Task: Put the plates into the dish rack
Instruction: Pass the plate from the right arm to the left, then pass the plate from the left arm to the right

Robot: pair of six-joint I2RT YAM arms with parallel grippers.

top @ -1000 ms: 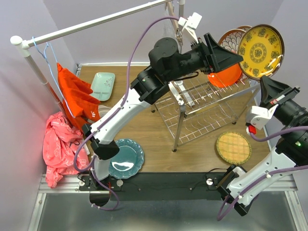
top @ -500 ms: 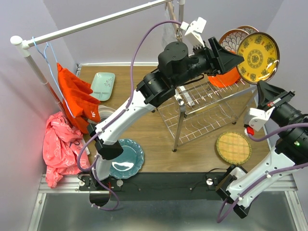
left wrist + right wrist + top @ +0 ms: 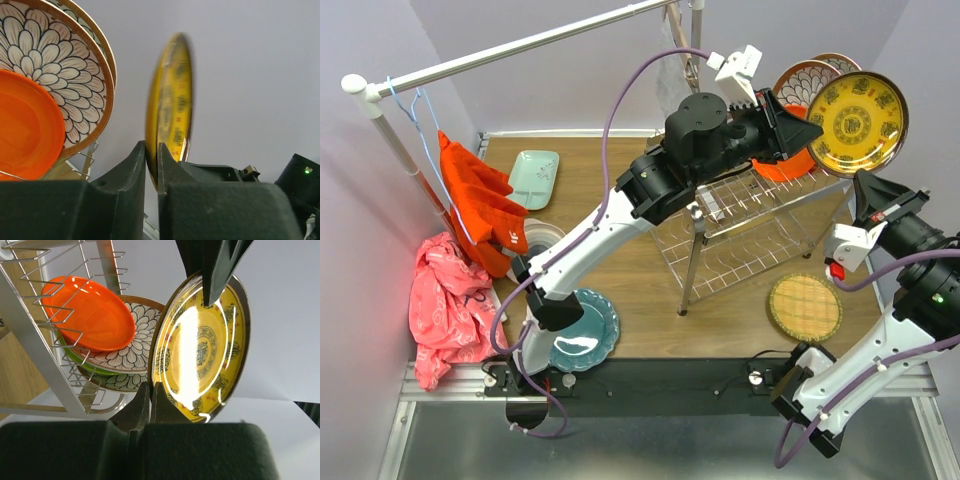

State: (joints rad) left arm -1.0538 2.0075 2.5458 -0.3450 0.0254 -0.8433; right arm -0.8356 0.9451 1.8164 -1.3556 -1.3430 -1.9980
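Note:
A dark-yellow patterned plate [image 3: 865, 122] hangs upright in the air beside the dish rack [image 3: 750, 225], gripped from two sides. My left gripper [image 3: 818, 128] is shut on its left rim; in the left wrist view the plate [image 3: 170, 100] stands edge-on between the jaws of that gripper [image 3: 152, 150]. My right gripper [image 3: 861, 175] is shut on its lower rim, and the right wrist view shows it [image 3: 151, 386] pinching the plate [image 3: 205, 350]. An orange plate [image 3: 790, 160], a floral plate [image 3: 800, 80] and a lime green plate [image 3: 85, 367] stand in the rack. A teal plate [image 3: 582, 330] and a yellow woven plate [image 3: 805, 307] lie on the table.
A long white clothes rail [image 3: 520, 45] crosses the back left, with an orange cloth [image 3: 480, 200] on a hanger. A pink cloth [image 3: 445, 300] is heaped at the left wall. A pale green tray [image 3: 532, 178] lies behind the left arm.
The left arm was already at the yellow plate and its jaws have closed on the rim. The right gripper has kept its hold; the plate shifted slightly.

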